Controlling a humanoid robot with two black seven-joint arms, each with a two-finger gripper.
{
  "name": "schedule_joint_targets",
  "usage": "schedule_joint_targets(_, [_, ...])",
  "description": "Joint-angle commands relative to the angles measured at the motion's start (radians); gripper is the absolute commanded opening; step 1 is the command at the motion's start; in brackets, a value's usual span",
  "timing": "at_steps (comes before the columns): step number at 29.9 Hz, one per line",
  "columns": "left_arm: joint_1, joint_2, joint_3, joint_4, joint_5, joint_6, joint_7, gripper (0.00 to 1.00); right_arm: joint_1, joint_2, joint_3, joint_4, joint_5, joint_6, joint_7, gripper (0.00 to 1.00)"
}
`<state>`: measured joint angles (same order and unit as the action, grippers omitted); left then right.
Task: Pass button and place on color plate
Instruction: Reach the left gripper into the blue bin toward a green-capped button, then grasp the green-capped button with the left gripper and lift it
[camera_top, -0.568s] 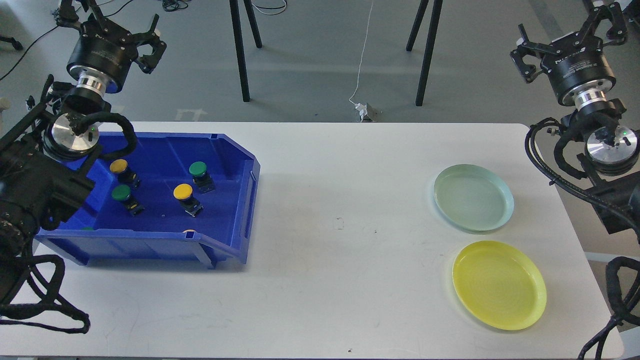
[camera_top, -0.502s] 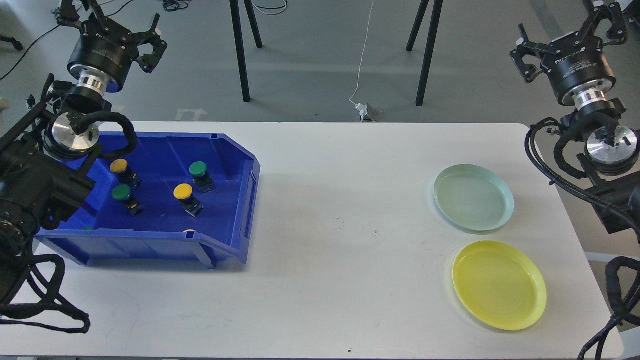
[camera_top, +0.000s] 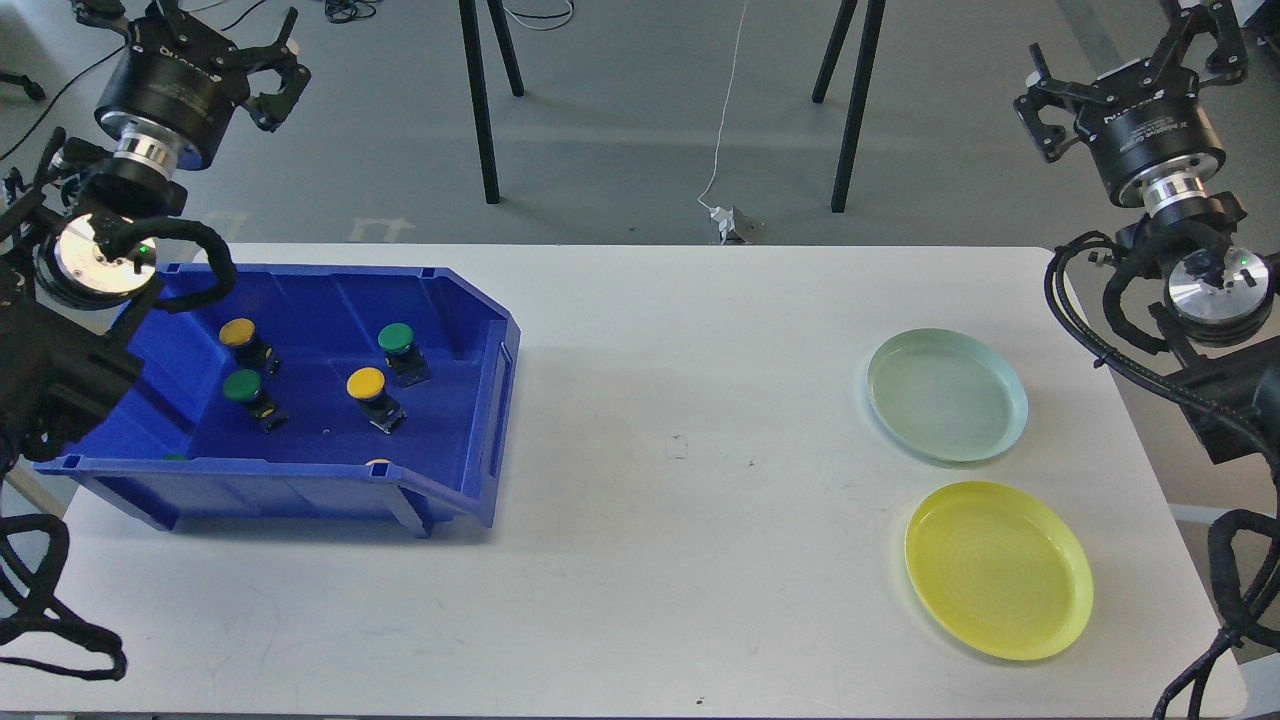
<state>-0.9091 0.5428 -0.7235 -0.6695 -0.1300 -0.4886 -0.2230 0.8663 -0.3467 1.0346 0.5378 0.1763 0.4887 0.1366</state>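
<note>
White table (camera_top: 640, 560) fills the view, with grey floor and black stand legs behind it. Both arms are raised off the back corners: the left gripper (camera_top: 185, 25) and right gripper (camera_top: 1135, 65) each show their fingers spread apart and hold nothing. The buttons, two yellow-capped (camera_top: 366, 382) (camera_top: 237, 332) and two green-capped (camera_top: 396, 338) (camera_top: 242, 385), lie inside the blue bin (camera_top: 490, 400) on the left. The pale green plate (camera_top: 947, 394) and yellow plate (camera_top: 998, 569) sit well apart from it on the right. Trouble looks likeliest at the bin: its walls crowd any descent, neighbouring buttons sit near each other, and a tilted one could slip. The open middle offers ample room for a handover, though the yellow plate lies close to the table's front right edge.
</note>
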Motion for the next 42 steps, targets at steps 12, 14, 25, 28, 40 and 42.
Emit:
schedule_joint_targets(12, [0.004,0.422,0.11,-0.332,0.764,0.0,-0.012,1.0,-0.001,-0.023,-0.001,0.045,-0.001,0.0,0.0,1.0])
schedule_joint_targets(14, [0.018,0.436,0.11,-0.338,0.892,0.0,-0.013,1.0,0.0,-0.028,0.004,0.044,-0.001,0.0,0.0,1.0])
schedule_joint_targets(25, [0.111,0.476,0.148,-0.397,1.398,0.0,-0.041,0.99,0.002,-0.038,0.005,0.042,-0.001,0.0,0.0,1.0])
schedule_joint_targets(28, [0.11,0.46,0.196,-0.397,1.548,0.0,-0.041,0.99,0.002,-0.038,0.005,0.042,-0.001,0.0,0.0,1.0])
schedule_joint_targets(40, [0.102,0.352,0.397,-0.294,1.804,0.076,-0.045,0.94,0.019,-0.035,0.002,0.04,-0.001,0.0,0.0,1.0])
schedule_joint_targets(42, [0.104,0.329,0.409,-0.269,1.805,0.076,-0.044,0.93,0.02,-0.029,0.001,0.042,-0.001,0.0,0.0,1.0])
